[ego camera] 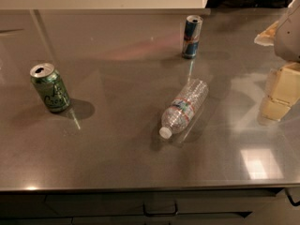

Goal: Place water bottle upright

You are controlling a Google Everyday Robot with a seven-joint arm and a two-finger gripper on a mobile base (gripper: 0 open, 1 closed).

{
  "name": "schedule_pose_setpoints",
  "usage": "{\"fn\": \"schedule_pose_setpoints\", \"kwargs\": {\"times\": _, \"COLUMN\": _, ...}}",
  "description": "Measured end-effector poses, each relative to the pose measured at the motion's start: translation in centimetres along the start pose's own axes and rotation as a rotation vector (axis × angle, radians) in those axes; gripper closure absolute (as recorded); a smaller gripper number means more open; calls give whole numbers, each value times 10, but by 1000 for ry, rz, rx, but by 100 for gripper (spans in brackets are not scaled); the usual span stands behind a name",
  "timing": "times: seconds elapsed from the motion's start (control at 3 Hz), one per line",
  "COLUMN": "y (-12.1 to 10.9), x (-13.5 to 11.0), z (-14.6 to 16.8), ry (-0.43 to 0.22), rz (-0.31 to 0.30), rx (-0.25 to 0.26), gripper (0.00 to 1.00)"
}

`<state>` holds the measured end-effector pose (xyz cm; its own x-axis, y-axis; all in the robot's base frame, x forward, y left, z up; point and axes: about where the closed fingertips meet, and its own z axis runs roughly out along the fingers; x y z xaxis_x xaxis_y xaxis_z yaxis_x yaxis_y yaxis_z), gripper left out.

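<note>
The water bottle (pixel 184 108) lies on its side near the middle of the grey steel counter (pixel 117 144). It is clear and ribbed with a white, red and blue label band. Its white cap (pixel 165 132) points toward the front left and its base toward the back right. My gripper (pixel 280 93) shows as cream-coloured blocks at the right edge of the view, to the right of the bottle and apart from it, well above the counter. It holds nothing that I can see. The arm above it (pixel 288 36) is cut off by the frame.
A green soda can (pixel 50 87) stands upright at the left. A slim blue-and-silver can (pixel 191 36) stands upright behind the bottle. The counter's front edge (pixel 140 187) runs along the bottom, with drawers and a handle (pixel 160 213) below.
</note>
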<state>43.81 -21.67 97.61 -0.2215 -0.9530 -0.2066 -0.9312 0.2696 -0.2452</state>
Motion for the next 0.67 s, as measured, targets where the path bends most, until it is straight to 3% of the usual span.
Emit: {"fn": "schedule_pose_setpoints", "kwargs": {"times": 0.67, "y": 0, "x": -5, "z": -1, "ry": -12, "rz": -21, "rx": -2, "gripper": 0}}
